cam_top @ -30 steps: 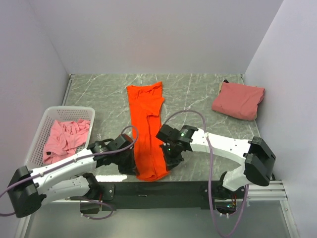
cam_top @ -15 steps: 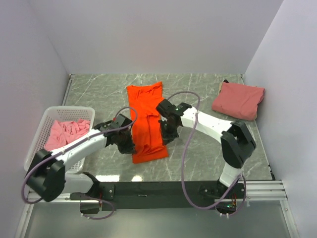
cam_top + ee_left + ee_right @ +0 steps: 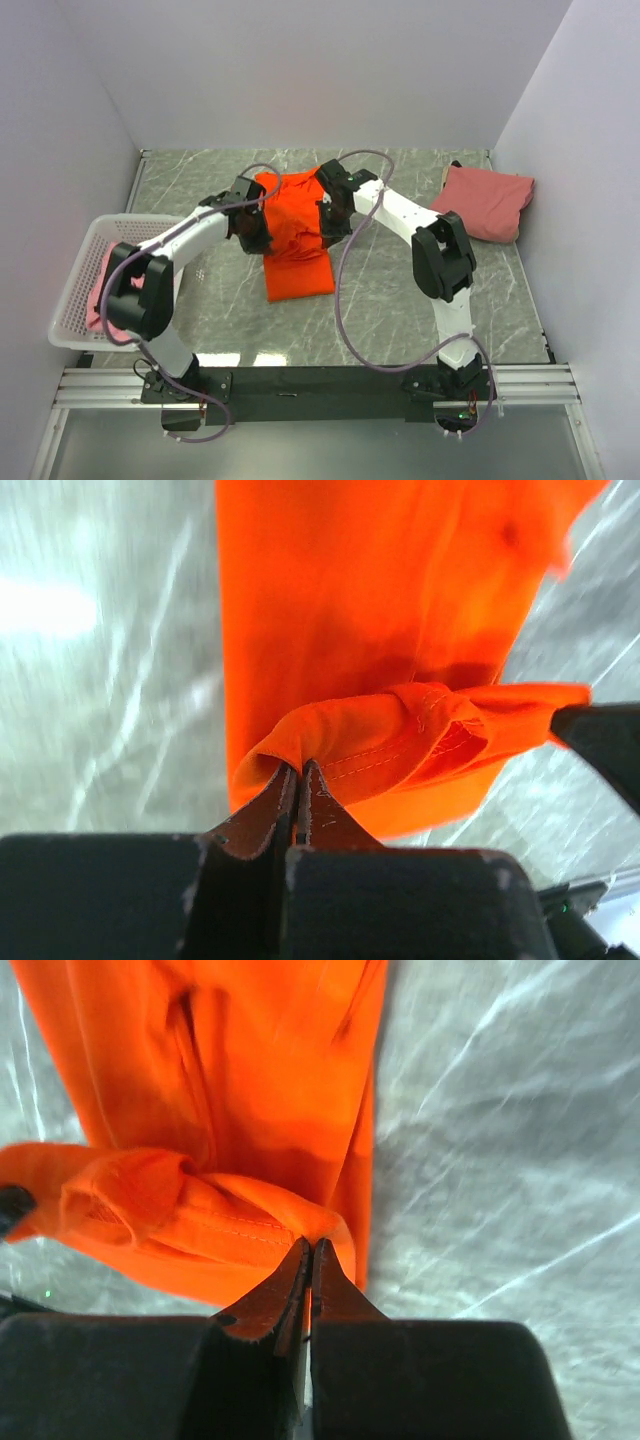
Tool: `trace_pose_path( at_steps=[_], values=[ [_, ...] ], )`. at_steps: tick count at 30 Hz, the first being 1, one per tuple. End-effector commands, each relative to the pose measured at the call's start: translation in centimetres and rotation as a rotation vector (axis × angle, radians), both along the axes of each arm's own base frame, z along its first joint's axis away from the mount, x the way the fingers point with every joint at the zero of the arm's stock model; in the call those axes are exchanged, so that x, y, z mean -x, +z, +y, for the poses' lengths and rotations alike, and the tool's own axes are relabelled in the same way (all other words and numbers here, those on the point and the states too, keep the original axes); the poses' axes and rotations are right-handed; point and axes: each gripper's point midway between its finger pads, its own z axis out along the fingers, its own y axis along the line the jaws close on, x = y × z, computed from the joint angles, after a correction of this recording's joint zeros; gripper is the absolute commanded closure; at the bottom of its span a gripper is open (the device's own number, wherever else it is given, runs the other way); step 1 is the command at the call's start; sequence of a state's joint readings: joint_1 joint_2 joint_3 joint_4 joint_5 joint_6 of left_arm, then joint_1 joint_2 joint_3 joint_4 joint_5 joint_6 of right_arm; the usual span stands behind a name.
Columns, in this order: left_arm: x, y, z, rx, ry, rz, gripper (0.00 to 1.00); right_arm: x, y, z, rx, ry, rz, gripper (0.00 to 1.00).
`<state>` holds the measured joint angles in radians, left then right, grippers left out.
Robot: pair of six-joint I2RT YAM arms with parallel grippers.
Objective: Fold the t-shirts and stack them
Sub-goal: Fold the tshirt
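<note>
In the overhead view the orange t-shirt (image 3: 298, 255) lies lengthwise in the middle of the grey marbled surface (image 3: 400, 290). Its far end is toward the back wall, and its near end is a flat rectangle pointing at the bottom of the frame. Your two arms come in over it from either side and meet it in the upper centre of the frame, roughly level with each other. Your left hand (image 3: 298, 770) is at the shirt's left edge, its fingers pressed down to a thin slit on a fold of orange cloth. In the left wrist view the stitched hem bunches just past the tips. Your right hand (image 3: 307, 1245) is at the right edge, gripping the same way, with its fingers nearly together on a pinch of the hemmed edge. Between the two grips the cloth runs as a rumpled band, raised above the flat part of the shirt and throwing a shadow on it. The dusty salmon-pink t-shirt (image 3: 483, 203) sits folded at the upper right, close to the right wall and well apart from both arms. The lighter pink t-shirt (image 3: 100, 295) lies crumpled inside the white perforated basket (image 3: 75, 285) at the left edge, partly hidden behind your left arm.
</note>
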<state>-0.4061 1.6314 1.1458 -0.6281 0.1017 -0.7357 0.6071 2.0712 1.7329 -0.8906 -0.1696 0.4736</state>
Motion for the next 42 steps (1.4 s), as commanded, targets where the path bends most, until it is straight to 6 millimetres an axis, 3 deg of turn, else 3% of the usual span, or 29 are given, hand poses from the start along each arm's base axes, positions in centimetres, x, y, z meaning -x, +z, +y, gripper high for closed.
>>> trace_pose_path(
  at_steps=[1,2,5,11,19,21,22,23,24,25,28,30,32,33,34,36,37,39,42],
  values=[
    [-3.6,1.3,-0.1,-0.002,-0.061,-0.077,1.0,-1.7,0.4,-0.4,0.015,0.02,-0.016,1.0],
    [-3.9,0.4,0.0,-0.015,-0.066,-0.051,0.99,-2.7,0.7,-0.5,0.008,0.007,-0.028,1.0],
    [-5.8,0.4,0.4,-0.027,-0.064,-0.063,0.99,-4.1,0.3,-0.9,0.001,-0.011,-0.023,1.0],
    [-7.7,-0.6,1.4,-0.017,-0.049,-0.063,1.0,-6.4,-0.6,-0.1,-0.036,-0.012,-0.021,1.0],
    [-9.2,-1.6,1.2,-0.024,-0.079,-0.081,0.98,-6.8,-1.9,0.4,-0.051,-0.015,0.014,1.0],
    [-9.8,-1.5,1.2,-0.027,-0.082,-0.099,0.88,-6.8,-1.7,0.5,-0.059,-0.011,0.011,0.95],
    [-10.0,-1.4,1.3,-0.036,-0.081,-0.107,0.7,-6.9,-1.2,0.6,-0.065,-0.009,0.0,0.89],
    [-10.4,-0.8,1.4,-0.044,-0.077,-0.12,0.6,-6.8,-0.9,0.5,-0.065,-0.01,-0.003,0.75],
    [-10.6,-0.3,1.5,-0.05,-0.074,-0.133,0.49,-6.8,-0.5,0.5,-0.066,-0.007,-0.01,0.7],
    [-10.9,0.3,1.7,-0.06,-0.065,-0.147,0.29,-6.9,0.4,0.4,-0.07,-0.008,-0.031,0.67],
    [-11.5,3.1,1.9,-0.053,-0.036,-0.211,0.07,-6.9,2.6,0.0,-0.073,-0.005,-0.079,0.61],
    [-11.4,5.4,1.6,-0.032,-0.018,-0.265,0.04,-6.8,4.5,-0.2,-0.087,-0.004,-0.116,0.57],
    [-10.3,7.1,1.2,-0.006,-0.007,-0.304,0.02,-6.1,5.0,-0.5,-0.098,-0.007,-0.119,0.54],
    [-9.8,7.7,0.1,0.014,-0.023,-0.33,0.01,-6.0,6.5,-0.4,-0.125,-0.01,-0.154,0.54],
    [-9.3,8.1,-0.5,0.031,-0.032,-0.348,0.01,-5.4,6.2,-0.6,-0.124,-0.013,-0.141,0.53],
    [-6.5,7.7,-2.4,0.068,-0.068,-0.345,0.01,-5.0,7.3,-0.7,-0.15,-0.025,-0.163,0.53],
    [-6.1,7.9,-3.4,0.096,-0.081,-0.373,0.01,-4.4,6.8,-1.0,-0.142,-0.028,-0.15,0.53],
    [-3.2,6.2,-5.4,0.136,-0.124,-0.336,0.01,-4.1,6.7,-1.3,-0.14,-0.041,-0.15,0.53],
    [-0.4,3.5,-7.5,0.173,-0.16,-0.282,0.01,-3.3,6.5,-2.0,-0.129,-0.06,-0.141,0.53]
  ],
)
